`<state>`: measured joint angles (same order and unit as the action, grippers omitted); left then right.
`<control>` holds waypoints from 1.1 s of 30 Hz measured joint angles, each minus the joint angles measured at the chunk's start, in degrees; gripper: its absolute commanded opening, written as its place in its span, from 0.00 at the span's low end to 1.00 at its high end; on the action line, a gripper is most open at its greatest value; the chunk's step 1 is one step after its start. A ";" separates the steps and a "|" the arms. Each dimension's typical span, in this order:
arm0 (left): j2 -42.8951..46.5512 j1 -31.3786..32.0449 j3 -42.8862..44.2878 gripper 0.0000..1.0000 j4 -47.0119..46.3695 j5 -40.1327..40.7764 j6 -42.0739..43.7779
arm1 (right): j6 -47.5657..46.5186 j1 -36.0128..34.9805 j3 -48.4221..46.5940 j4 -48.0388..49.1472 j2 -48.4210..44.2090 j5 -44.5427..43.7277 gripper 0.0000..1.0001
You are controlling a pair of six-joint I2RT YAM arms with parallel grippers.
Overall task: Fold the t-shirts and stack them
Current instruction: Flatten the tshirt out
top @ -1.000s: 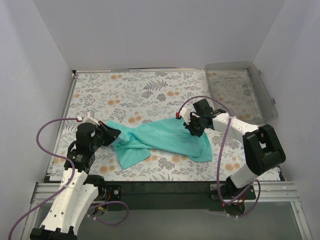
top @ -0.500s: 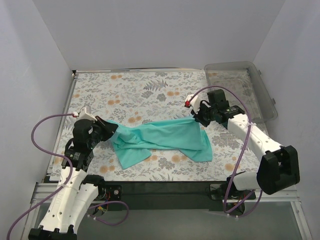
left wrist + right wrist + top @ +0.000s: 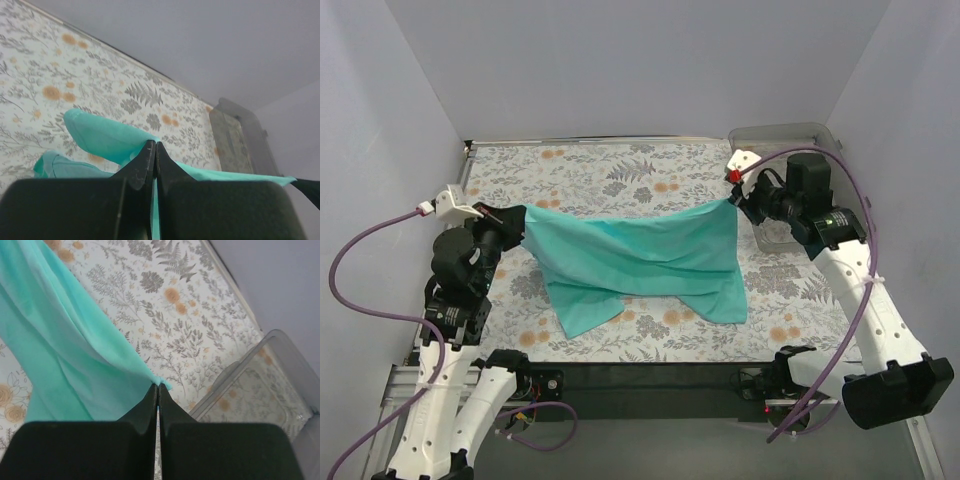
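Left gripper (image 3: 517, 213) is closed on one end of the t-shirt (image 3: 640, 255); right gripper (image 3: 734, 201) is closed on the other. The t-shirt spans the desk (image 3: 600, 170) middle, its lower part lying toward the near edge.

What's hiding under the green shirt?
Only the flowery table cover shows around the shirt. The shirt's lower part lies on it; whatever is beneath that part is hidden.
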<state>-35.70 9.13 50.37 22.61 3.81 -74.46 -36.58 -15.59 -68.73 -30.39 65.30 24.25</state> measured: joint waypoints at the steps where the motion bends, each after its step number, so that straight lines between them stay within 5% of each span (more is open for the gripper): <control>1: -0.07 0.00 0.61 0.00 -0.33 1.07 0.39 | 0.33 0.44 -0.76 0.02 -0.55 -0.04 0.01; 22: -0.15 0.00 5.81 0.00 -4.13 13.70 10.40 | 10.58 8.83 -16.35 -0.46 -3.80 -1.18 0.01; 33: 4.09 0.00 18.78 0.00 -14.29 9.09 11.34 | 16.85 11.87 -47.78 -5.14 -2.62 6.43 0.01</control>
<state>-31.62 9.13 69.14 8.32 12.91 -63.11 -19.73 -3.73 -116.51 -35.53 62.67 30.68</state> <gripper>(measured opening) 0.015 0.020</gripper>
